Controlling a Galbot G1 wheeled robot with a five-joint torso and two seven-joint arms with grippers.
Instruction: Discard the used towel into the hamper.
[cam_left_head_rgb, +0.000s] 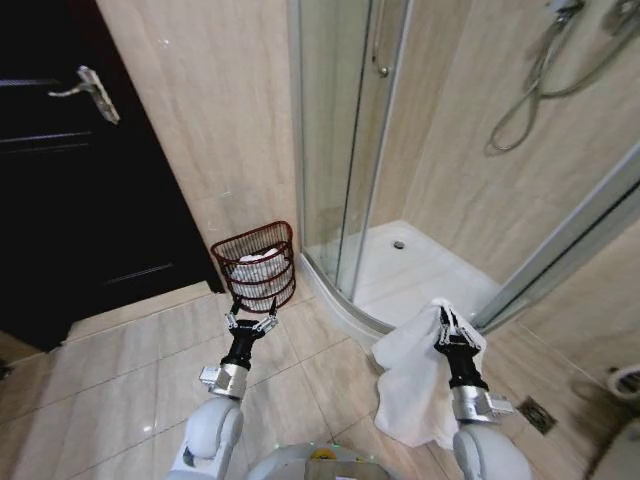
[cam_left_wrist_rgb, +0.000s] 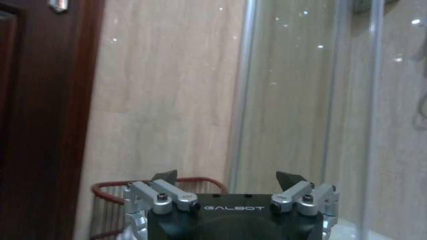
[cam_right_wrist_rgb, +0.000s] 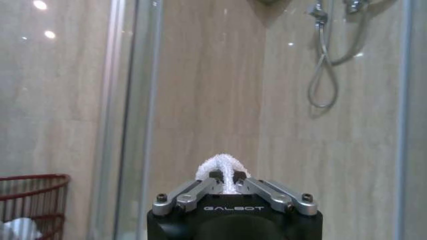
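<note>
Carrying the white towel (cam_left_head_rgb: 415, 375) pinched tight in my right pincer (cam_left_head_rgb: 447, 331), I'm aiming to swing it across above the hamper (cam_left_head_rgb: 256, 262) by the wall before releasing, while my left pincer (cam_left_head_rgb: 251, 325) is hanging wide open and empty.

Two pale grey rounded forearms, silver wrist collars, slim black wrist sections, left gripper (cam_left_head_rgb: 251, 323) and right gripper (cam_left_head_rgb: 447, 323) with silver screw-studded finger links, black tips, black housing marked GALBOT in white
</note>
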